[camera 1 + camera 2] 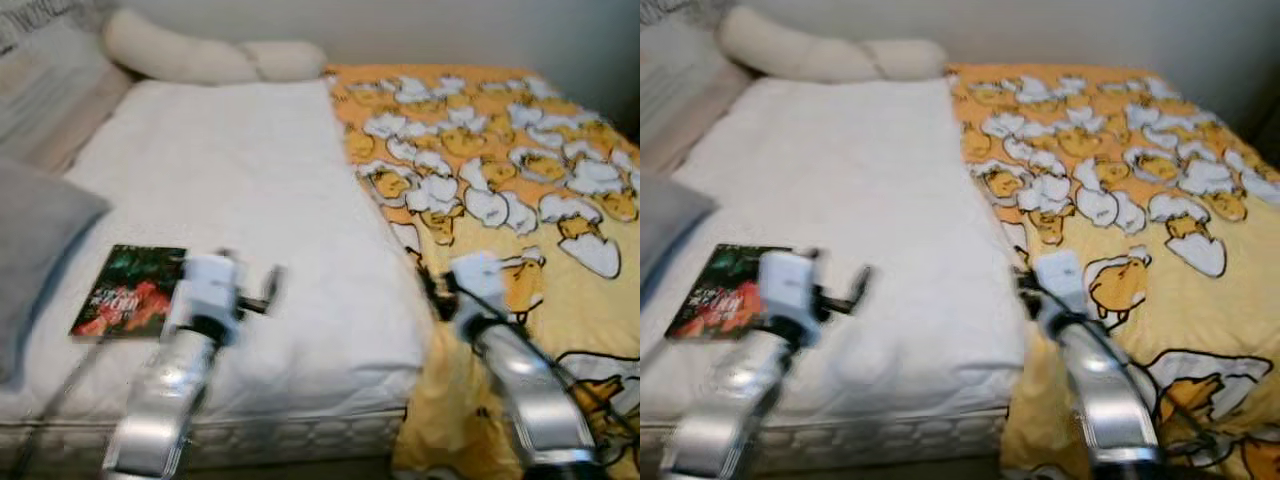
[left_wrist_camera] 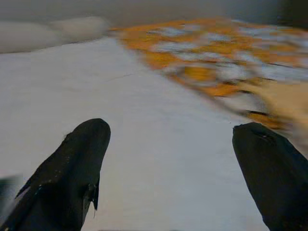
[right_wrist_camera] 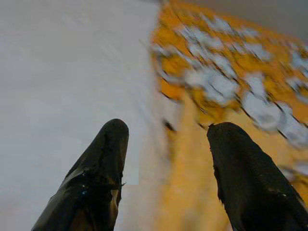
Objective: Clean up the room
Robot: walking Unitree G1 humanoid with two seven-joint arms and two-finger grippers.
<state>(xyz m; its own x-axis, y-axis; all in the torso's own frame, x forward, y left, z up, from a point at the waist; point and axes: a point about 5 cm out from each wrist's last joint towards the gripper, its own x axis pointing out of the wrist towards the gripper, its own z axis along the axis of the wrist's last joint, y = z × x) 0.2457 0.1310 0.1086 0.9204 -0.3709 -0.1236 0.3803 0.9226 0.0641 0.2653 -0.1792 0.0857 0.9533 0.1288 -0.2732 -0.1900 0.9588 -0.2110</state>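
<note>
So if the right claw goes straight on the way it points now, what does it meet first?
Probably the inner edge of the yellow egg-print blanket where it overlaps the white mattress; the open right claw straddles that border, though blur leaves depth unclear.

One book (image 1: pixel 128 292), one yellow blanket (image 1: pixel 520 200), two pillows (image 1: pixel 180 55), one mattress (image 1: pixel 230 200).

The two head views look down at the bed (image 1: pixel 240 200) from its foot. Each wrist view looks low across the blanket (image 3: pixel 250 86).
</note>
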